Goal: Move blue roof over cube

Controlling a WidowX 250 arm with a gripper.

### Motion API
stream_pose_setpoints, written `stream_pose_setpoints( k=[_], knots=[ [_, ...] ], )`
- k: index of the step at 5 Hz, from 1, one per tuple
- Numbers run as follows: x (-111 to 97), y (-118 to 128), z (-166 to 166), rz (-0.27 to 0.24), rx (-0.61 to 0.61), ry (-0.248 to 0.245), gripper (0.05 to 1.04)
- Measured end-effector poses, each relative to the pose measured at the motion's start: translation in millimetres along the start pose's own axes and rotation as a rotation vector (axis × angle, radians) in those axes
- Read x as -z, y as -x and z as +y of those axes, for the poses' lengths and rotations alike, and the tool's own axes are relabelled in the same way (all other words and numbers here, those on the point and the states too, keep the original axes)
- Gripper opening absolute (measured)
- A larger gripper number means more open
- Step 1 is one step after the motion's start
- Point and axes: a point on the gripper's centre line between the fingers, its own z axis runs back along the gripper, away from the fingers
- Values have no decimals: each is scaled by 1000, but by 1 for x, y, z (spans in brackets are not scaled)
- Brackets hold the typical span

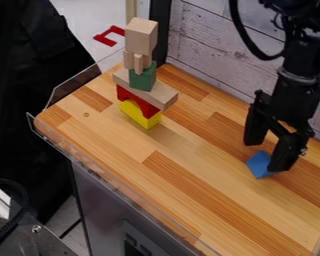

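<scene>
fingers (285,154) are hanging apart by blue roof (259,165), right; off-ctr grip is risking slip, & bumping cube (141,36) is risking toppling tall far-left stack (142,80).

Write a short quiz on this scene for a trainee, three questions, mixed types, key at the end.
1. Multiple choice: what tops the stack?
a) green block
b) bare-wood cube
c) red arch

2. True or false: the blue roof is down by the gripper, not on the stack.

3. Fill in the colour: the lowest block of the stack is ____.

Key: 1 b; 2 true; 3 yellow
</scene>
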Motion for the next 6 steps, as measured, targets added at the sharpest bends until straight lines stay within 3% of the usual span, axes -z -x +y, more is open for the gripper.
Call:
stream_pose_setpoints(
  k=[1, 3, 4, 6],
  knots=[
    [11, 0, 3, 25, -26, -1, 999],
    [12, -6, 13, 27, -57, -16, 999],
    [25, -9, 14, 55, -65, 0, 967],
    [29, -13, 11, 42, -92, 22, 537]
  ],
)
